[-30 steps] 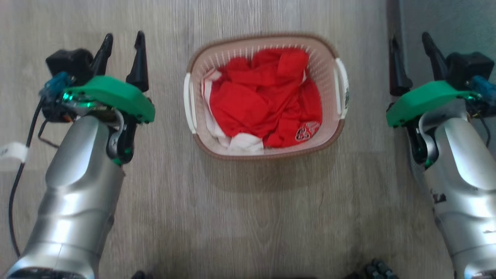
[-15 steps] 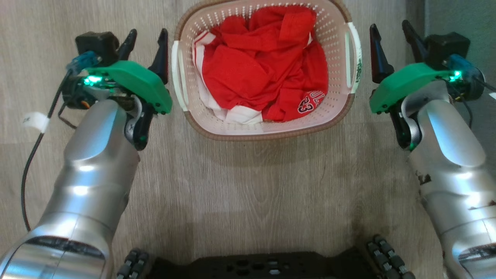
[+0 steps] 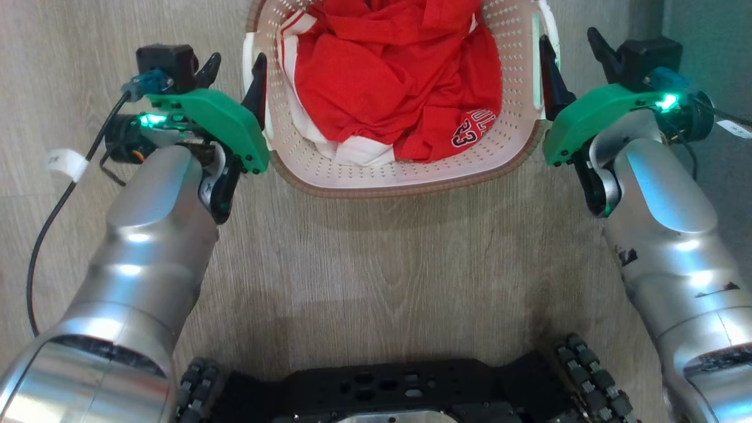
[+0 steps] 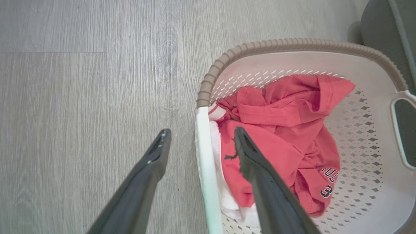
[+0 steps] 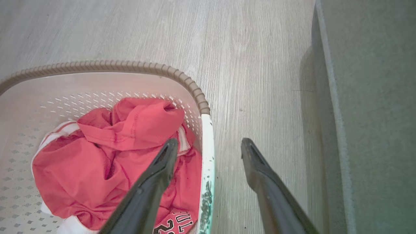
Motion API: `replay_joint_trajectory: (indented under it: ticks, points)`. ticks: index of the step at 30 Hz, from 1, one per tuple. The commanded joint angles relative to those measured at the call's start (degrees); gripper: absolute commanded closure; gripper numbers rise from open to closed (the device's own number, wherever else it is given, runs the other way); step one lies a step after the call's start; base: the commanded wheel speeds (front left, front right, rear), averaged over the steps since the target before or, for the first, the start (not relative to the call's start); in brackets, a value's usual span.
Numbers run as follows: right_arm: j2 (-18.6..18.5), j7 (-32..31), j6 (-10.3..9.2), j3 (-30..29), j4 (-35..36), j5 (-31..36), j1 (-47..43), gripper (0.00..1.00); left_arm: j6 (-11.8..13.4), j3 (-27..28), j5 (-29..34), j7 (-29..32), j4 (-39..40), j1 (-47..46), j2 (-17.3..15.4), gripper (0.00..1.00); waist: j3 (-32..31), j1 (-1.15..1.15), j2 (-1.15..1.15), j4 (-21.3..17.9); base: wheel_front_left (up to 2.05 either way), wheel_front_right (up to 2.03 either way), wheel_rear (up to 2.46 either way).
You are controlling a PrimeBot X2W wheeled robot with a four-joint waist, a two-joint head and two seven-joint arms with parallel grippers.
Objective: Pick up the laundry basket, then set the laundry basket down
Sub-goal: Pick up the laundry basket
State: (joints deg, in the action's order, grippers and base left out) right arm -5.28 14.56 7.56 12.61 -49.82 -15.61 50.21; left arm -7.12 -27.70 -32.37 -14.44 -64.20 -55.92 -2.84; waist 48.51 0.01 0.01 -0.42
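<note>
1. Head view: the laundry basket point(image 3: 405, 189) stands on the wooden floor point(image 3: 376, 264), and red clothes point(image 3: 399, 76) lie inside it.
2. The left hand point(image 3: 237, 59) is released. Its fingers point(image 4: 152, 162) are spread over the basket's left white handle point(image 4: 204, 156), one finger inside and one outside.
3. The right hand point(image 3: 567, 35) is released in the same way over the right handle point(image 5: 208, 152).
4. Neither hand grips its handle yet.
</note>
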Motion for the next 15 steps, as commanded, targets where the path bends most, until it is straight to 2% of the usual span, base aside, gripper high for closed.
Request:
replay_joint_trajectory:
  ticks: [1, 14, 15]
  points:
    - [1.68, 0.44, -0.08, 0.98, 0.26, 0.05, -0.91, 0.0, -0.35, 0.04, -0.64, -0.4, -0.04, -0.42, -1.46, 0.0, 0.59, -0.01, -0.01, -0.1, 0.0, 0.0, 0.0]
    - [2.28, 0.44, -0.08, 2.0, -6.45, -1.32, 2.9, 0.0, -0.36, -5.46, -5.32, 1.43, -4.11, -4.13, -1.92, 0.0, 4.59, -0.01, -0.01, 0.61, 0.0, 0.0, 0.0]
    - [2.3, 0.44, -0.08, 2.11, -7.06, -1.45, 3.15, 0.42, -0.36, -5.87, -5.63, 1.52, -4.2, -4.36, -1.85, 0.0, 4.75, -0.01, -0.01, 0.77, 0.0, 0.0, 0.0]
